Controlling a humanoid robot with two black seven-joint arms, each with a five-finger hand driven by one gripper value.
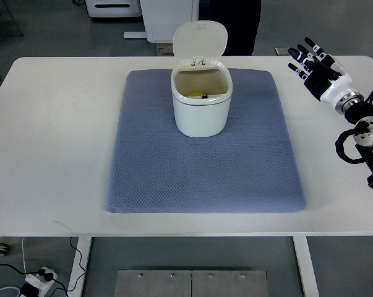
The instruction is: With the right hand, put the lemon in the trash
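A single white trash bin (pixel 200 105) stands upright with its lid (pixel 200 39) flipped open at the far middle of one blue-grey quilted mat (pixel 205 161), which lies flat on a white worktop (pixel 50 148). Inside the bin, low against the near wall, a patch of yellow shows: the lemon (pixel 197 95), only partly visible below the rim. The robot's right hand (pixel 315 64) hangs over the worktop's far right corner, well apart from the bin and off the mat, its arm entering from the picture's right edge. The fingers (pixel 299 54) are spread and loosely extended, pointing toward the far left, and they hold nothing. One bin, one mat, one lemon and one hand can be counted. Beneath the worktop's near edge, a power strip (pixel 39 278) with trailing cables lies on the grey floor at lower left, beside one of the worktop's legs (pixel 81 266).
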